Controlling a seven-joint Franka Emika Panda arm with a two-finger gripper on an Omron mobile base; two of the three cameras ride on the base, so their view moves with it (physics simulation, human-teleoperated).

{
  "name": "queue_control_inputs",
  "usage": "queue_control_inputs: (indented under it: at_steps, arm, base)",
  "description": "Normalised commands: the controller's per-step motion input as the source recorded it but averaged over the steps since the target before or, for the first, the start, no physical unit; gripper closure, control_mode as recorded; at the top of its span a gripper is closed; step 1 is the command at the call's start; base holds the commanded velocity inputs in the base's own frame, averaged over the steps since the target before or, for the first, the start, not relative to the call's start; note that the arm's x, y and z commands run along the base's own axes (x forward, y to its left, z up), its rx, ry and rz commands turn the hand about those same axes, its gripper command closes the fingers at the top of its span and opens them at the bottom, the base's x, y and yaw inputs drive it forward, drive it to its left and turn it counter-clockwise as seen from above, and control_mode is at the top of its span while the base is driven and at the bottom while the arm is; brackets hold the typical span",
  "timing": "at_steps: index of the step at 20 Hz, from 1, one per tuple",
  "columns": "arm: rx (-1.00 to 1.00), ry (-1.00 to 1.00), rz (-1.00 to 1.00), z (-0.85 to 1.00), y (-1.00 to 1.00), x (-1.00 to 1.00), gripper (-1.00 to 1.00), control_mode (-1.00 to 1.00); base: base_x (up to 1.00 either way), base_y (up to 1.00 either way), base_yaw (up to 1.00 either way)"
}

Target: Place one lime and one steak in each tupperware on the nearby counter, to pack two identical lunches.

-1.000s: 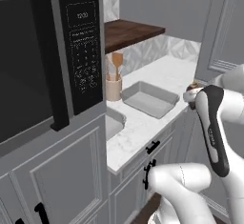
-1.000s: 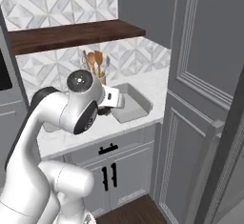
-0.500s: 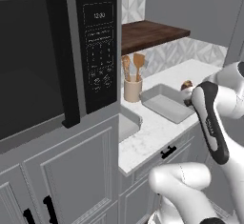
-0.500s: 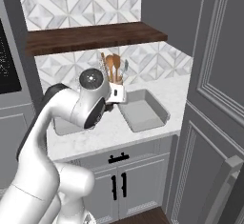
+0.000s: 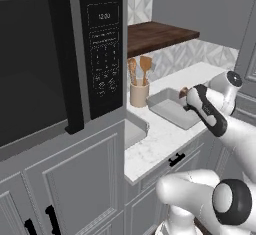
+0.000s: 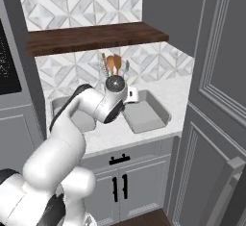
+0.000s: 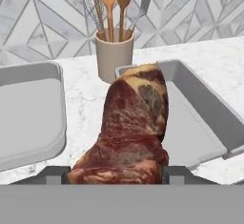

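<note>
Claw clamped on the steak, held above the bench at the near left edge of the right tupperware. Left tupperware lies beside it; utensil cup stands behind, between both.

Marbled red-brown steak upright between two grey tupperware.
</note>
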Motion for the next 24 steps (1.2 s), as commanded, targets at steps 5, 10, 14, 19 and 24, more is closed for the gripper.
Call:
queue_control_inputs:
  at_steps: [5, 10, 14, 19, 24]
  arm:
    - [0.0, 0.01, 0.06, -0.05, -0.29, 0.81, 1.0, -1.0]
    - [-0.03, 0.13, 0.01, -0.01, -0.03, 0.72, 1.0, -1.0]
    - [-0.08, 0.17, 0.07, -0.02, -0.18, 0.38, 1.0, -1.0]
    - [-0.1, 0.0, 0.13, -0.22, -0.23, 0.08, 1.0, -1.0]
    - [-0.12, 0.0, 0.11, -0.45, -0.11, 0.23, 1.0, -1.0]
  base:
    - [0.0, 0.0, 0.0]
    - [0.0, 0.0, 0.0]
    - [0.0, 0.0, 0.0]
    - [0.0, 0.0, 0.0]
    - [0.0, 0.0, 0.0]
